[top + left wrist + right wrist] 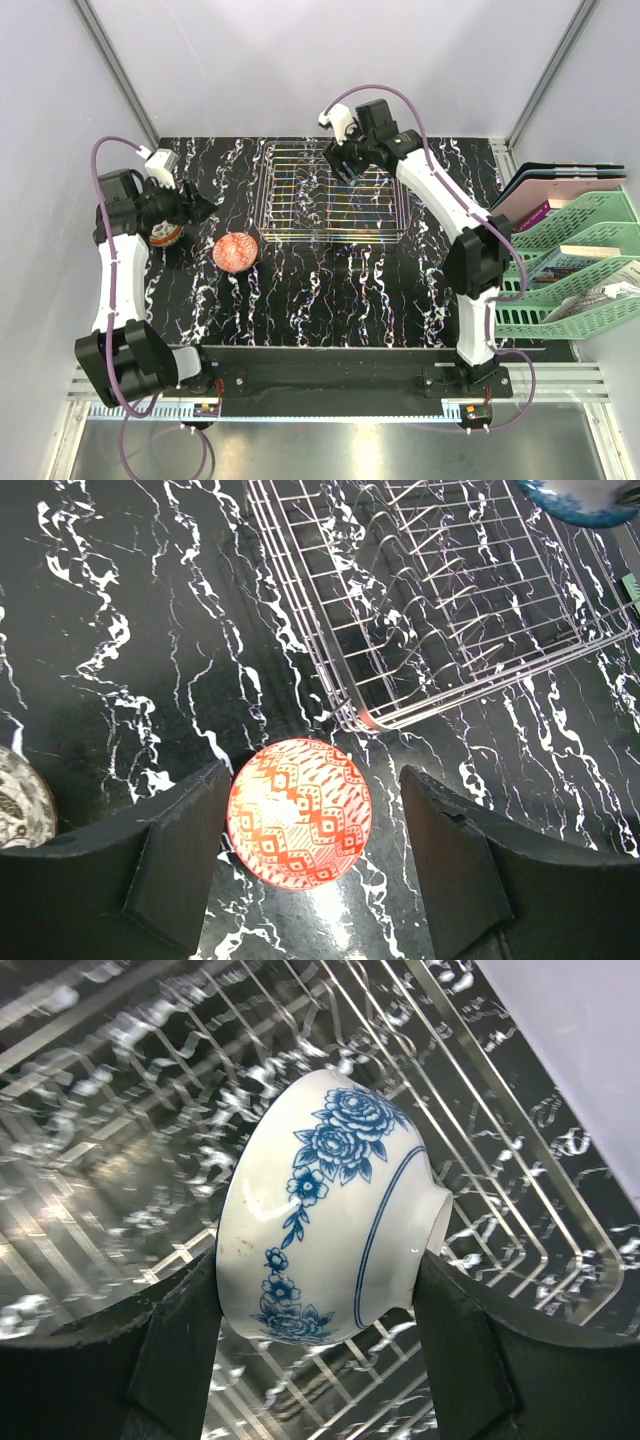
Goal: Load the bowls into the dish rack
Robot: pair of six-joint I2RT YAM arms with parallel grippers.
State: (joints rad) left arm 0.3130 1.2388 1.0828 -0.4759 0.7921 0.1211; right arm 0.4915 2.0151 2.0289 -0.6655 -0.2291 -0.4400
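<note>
Closest to the right wrist lens: black fingers (180,1350) of the right gripper (318,1285), clenched on a white bowl (320,1200) painted with blue flowers. Held on its side, rim toward the left finger, foot ring pressed against the right one. Hangs over the dish rack (520,1170), with the silvery wires blurred beneath; not touching them. From the top camera, poised above the far middle part of that rack, reaching in from the right.

Over on the left: left gripper (315,800) released, fingers spread wide and raised off the black marbled table (350,290). Framed between those fingers in the wrist view, a red-patterned bowl (298,813), sitting on the table just off the rack's near left corner. Well clear of both fingers from above. Upright or upturned, cannot tell.

Partly hidden under the left arm, near the table's left edge: a third bowl (165,236), orange-brown in pattern, showing only as a sliver of rim at the left border of the wrist view. Both of these outside the rack.

Off to the table's right side, well apart from the rack: green stacked trays (570,260) holding papers
</note>
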